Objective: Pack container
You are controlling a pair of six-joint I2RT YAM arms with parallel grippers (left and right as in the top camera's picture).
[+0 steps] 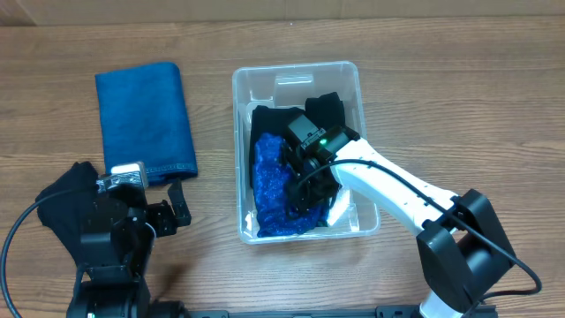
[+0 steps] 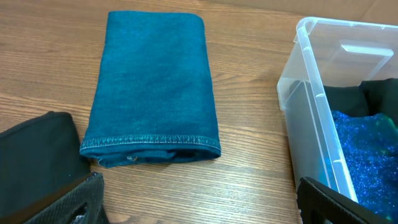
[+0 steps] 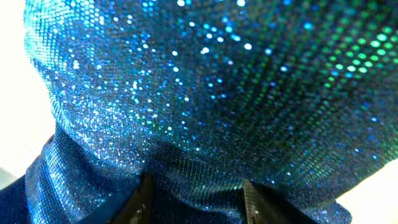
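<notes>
Already the clear, colourless rectangular plastic container is partly filled. It stands in the middle of the wood-grain counter. Inside it a black garment lies toward the far end, and a glittering blue sequinned fabric is heaped along the left and near sides. Outside, to the left and well apart from the container wall, a folded teal-blue cloth lies flat. Nearer than that, a crumpled black cloth sits under the left arm. If both of these belong in the load, I judge the packing roughly half done, with the sequinned fabric not yet settled and two pieces left to bring over. The overhead view gives this whole layout, but the right arm's own wrist hides its fingers there. The right wrist view supplies them: the right hand is low in the container, sequins fill the frame, and two fingertips stand somewhat apart at the bottom edge with fabric bunched against them. I cannot tell whether it pinches the fabric or only presses it. The left wrist view shows the stitched hem of the folded cloth and the container's side wall. It also shows the left hand spread wide and empty, just near of that hem.
</notes>
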